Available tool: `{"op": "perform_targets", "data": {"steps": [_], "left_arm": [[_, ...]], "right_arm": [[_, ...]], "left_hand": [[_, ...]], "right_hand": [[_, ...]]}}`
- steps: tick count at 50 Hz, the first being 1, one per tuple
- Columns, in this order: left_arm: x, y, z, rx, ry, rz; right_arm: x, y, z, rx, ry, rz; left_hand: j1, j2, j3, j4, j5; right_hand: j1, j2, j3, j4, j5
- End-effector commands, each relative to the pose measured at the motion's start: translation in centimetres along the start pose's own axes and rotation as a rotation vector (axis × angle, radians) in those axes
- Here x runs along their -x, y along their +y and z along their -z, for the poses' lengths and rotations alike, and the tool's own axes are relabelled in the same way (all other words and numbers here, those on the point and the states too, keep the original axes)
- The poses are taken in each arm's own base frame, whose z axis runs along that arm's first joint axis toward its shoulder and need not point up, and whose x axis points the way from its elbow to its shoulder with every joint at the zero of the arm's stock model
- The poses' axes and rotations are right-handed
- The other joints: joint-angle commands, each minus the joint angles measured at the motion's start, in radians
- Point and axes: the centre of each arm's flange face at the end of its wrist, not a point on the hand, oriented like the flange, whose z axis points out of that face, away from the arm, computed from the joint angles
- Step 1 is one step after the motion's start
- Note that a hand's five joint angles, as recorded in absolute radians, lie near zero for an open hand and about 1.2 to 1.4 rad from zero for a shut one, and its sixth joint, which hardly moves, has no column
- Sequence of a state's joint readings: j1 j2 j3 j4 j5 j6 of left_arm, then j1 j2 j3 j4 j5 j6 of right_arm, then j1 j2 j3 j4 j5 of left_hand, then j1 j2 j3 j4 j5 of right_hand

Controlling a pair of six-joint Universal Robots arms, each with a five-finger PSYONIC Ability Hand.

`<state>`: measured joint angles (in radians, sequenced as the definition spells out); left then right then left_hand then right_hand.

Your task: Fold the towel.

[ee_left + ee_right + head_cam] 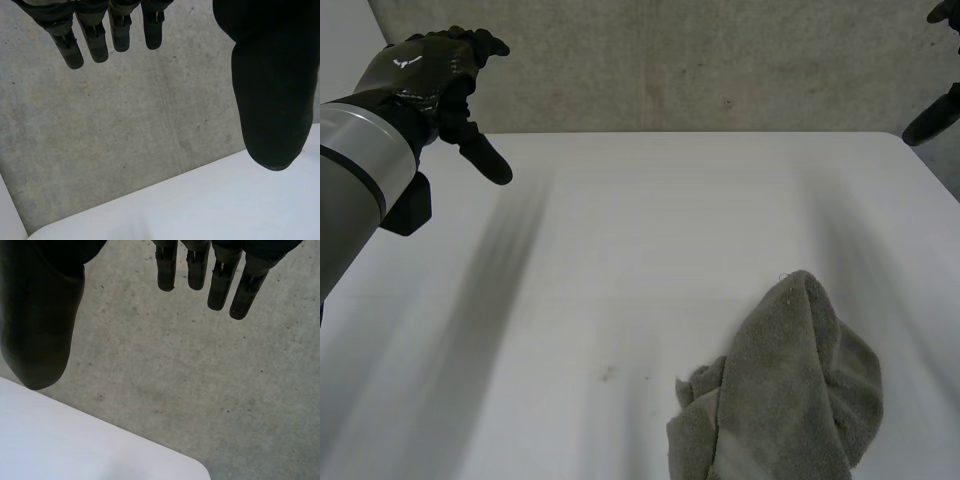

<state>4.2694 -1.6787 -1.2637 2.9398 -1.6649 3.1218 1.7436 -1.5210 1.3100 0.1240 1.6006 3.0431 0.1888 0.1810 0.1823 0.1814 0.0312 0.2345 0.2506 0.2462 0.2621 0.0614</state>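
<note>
The head view takes in the towel (790,395), a grey crumpled heap on the white bench (620,250), lying at the bench's near right part with its folds bunched and nothing on it; the left hand (430,75) hangs in the air well apart from the towel, off to the far left of it, above the bench's far corner; the right hand (938,118) is well beyond the towel on the far right, at the bench's other far corner; neither touches the towel.

The left wrist view adds how that hand stands: its fingers (95,42) are straight and spread a little, the thumb (272,90) held wide of them, nothing between them; below lie grey concrete (125,125) and a rounded edge of the bench.

The right wrist view tells the same of the right hand: fingers (220,287) straight and apart, thumb (40,325) wide, holding nothing, touching nothing; a bench corner and concrete lie beneath.
</note>
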Motion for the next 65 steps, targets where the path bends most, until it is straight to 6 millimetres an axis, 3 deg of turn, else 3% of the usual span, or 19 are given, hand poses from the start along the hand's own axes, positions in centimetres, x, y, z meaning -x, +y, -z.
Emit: {"op": "perform_targets", "data": {"steps": [1, 11, 16, 21, 23, 24, 26, 27, 29, 34, 42, 48, 55, 60, 61, 62, 63, 64, 65], "left_arm": [[0.0, 0.0, 0.0, 0.001, 0.002, 0.000], [-0.2, 0.3, 0.1, 0.008, 0.013, 0.007], [-0.8, 1.2, 0.4, 0.037, 0.035, 0.010], [-3.9, 3.8, 1.3, 0.114, 0.147, -0.001], [-6.3, 6.4, 1.6, 0.186, 0.228, -0.011], [-6.3, 6.4, 1.6, 0.186, 0.228, -0.011], [-8.2, 8.9, 1.9, 0.245, 0.283, -0.026], [-8.3, 9.0, 1.9, 0.245, 0.284, -0.026], [-10.0, 11.6, 1.9, 0.283, 0.329, -0.038], [-12.3, 14.5, 2.1, 0.308, 0.387, -0.044], [-15.1, 18.0, 3.6, 0.364, 0.453, 0.019], [-16.6, 20.1, 5.0, 0.434, 0.508, 0.076], [-18.0, 20.9, 6.4, 0.455, 0.565, 0.104], [-18.8, 21.4, 6.9, 0.442, 0.589, 0.099], [-18.8, 21.4, 6.8, 0.437, 0.590, 0.099], [-18.8, 21.4, 6.8, 0.437, 0.590, 0.099], [-18.8, 21.5, 6.8, 0.430, 0.586, 0.100], [-18.8, 21.3, 6.7, 0.421, 0.585, 0.101], [-18.8, 21.3, 6.7, 0.420, 0.585, 0.101]], "right_arm": [[0.0, 0.2, -0.2, 0.007, -0.003, 0.028], [0.2, 0.5, -0.2, 0.024, -0.037, 0.066], [1.2, 1.6, -0.3, 0.066, -0.141, 0.183], [2.5, 4.4, 0.9, 0.199, -0.340, 0.357], [2.3, 5.5, 1.1, 0.247, -0.363, 0.383], [1.7, 6.8, 1.1, 0.306, -0.381, 0.397], [1.1, 7.7, 1.0, 0.343, -0.382, 0.399], [1.1, 7.7, 1.0, 0.343, -0.382, 0.399], [0.2, 9.5, 1.0, 0.410, -0.383, 0.369], [-0.2, 12.4, 1.4, 0.485, -0.382, 0.269], [-2.2, 16.5, 2.7, 0.596, -0.297, 0.103], [-1.0, 18.5, 4.8, 0.648, -0.388, 0.054], [-0.3, 19.7, 5.9, 0.650, -0.421, 0.057], [0.0, 20.8, 6.4, 0.655, -0.424, 0.061], [0.0, 21.2, 6.4, 0.662, -0.426, 0.058], [0.1, 21.4, 6.4, 0.663, -0.427, 0.055], [0.1, 21.4, 6.4, 0.663, -0.427, 0.055], [0.1, 21.5, 6.3, 0.660, -0.428, 0.057], [0.1, 21.5, 6.3, 0.660, -0.428, 0.057]], "left_hand": [[0.004, 0.012, 0.011, 0.012, -0.013], [0.001, 0.009, 0.008, 0.009, -0.016], [0.001, 0.009, 0.008, 0.009, -0.016], [-0.002, 0.006, 0.005, 0.006, -0.019], [-0.002, 0.006, 0.005, 0.006, -0.019], [-0.002, 0.006, 0.005, 0.006, -0.019], [-0.002, 0.006, 0.005, 0.006, -0.019], [-0.002, 0.006, 0.005, 0.006, -0.019], [-0.002, 0.006, 0.005, 0.006, -0.019], [-0.002, 0.006, 0.005, 0.006, -0.019], [0.010, 0.018, 0.016, 0.017, -0.007], [0.022, 0.030, 0.028, 0.029, 0.005], [0.042, 0.050, 0.049, 0.050, 0.025], [0.277, 0.285, 0.284, 0.285, 0.260], [0.466, 0.474, 0.473, 0.473, 0.449], [0.468, 0.476, 0.474, 0.475, 0.451], [0.744, 0.752, 0.751, 0.751, 0.727], [0.974, 0.981, 0.980, 0.981, 0.957], [0.976, 0.984, 0.982, 0.983, 0.959]], "right_hand": [[-0.060, -0.076, -0.072, -0.088, -0.061], [-0.060, -0.076, -0.072, -0.088, -0.061], [-0.060, -0.076, -0.072, -0.088, -0.061], [-0.060, -0.076, -0.072, -0.088, -0.061], [-0.060, -0.076, -0.072, -0.088, -0.061], [-0.060, -0.076, -0.072, -0.088, -0.061], [-0.060, -0.076, -0.072, -0.088, -0.061], [-0.060, -0.076, -0.072, -0.088, -0.061], [-0.060, -0.076, -0.072, -0.088, -0.061], [-0.060, -0.076, -0.072, -0.088, -0.061], [-0.060, -0.076, -0.072, -0.088, -0.061], [-0.060, -0.076, -0.072, -0.088, -0.061], [-0.060, -0.076, -0.072, -0.088, -0.061], [0.082, 0.066, 0.071, 0.055, 0.081], [0.207, 0.191, 0.196, 0.180, 0.206], [0.380, 0.364, 0.368, 0.352, 0.379], [0.382, 0.366, 0.370, 0.354, 0.380], [0.693, 0.677, 0.681, 0.665, 0.691], [0.696, 0.680, 0.684, 0.668, 0.695]]}}
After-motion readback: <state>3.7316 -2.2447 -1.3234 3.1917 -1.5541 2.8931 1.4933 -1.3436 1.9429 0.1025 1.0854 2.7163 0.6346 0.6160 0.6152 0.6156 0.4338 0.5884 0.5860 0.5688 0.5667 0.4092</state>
